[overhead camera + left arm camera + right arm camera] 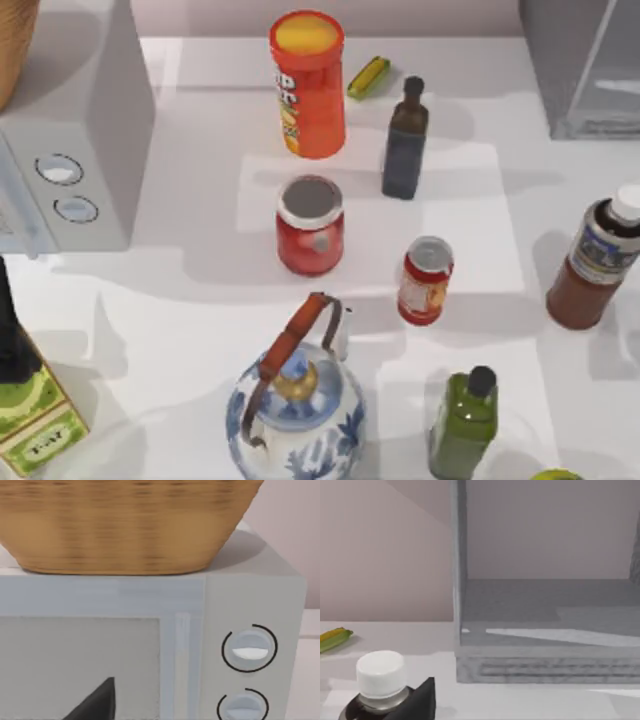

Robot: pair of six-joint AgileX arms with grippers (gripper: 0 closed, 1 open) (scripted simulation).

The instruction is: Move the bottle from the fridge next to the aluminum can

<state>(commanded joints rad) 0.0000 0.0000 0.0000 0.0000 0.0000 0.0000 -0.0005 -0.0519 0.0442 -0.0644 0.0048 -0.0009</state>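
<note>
Though out of fridge (545, 645), bottle (595, 262) stood apart from aluminum can (426, 280); below right gripper (420, 702), grip indeterminable.

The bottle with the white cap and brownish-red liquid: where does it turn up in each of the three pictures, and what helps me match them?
Top view: the bottle stands upright on the table's right side, out of the fridge and right of the aluminum can.
Left wrist view: not in it; a grey box with two dials and a basket are there.
Right wrist view: its white cap sits low, before the fridge.
Shared landmark: the fridge, also the small yellow-green item.
</note>
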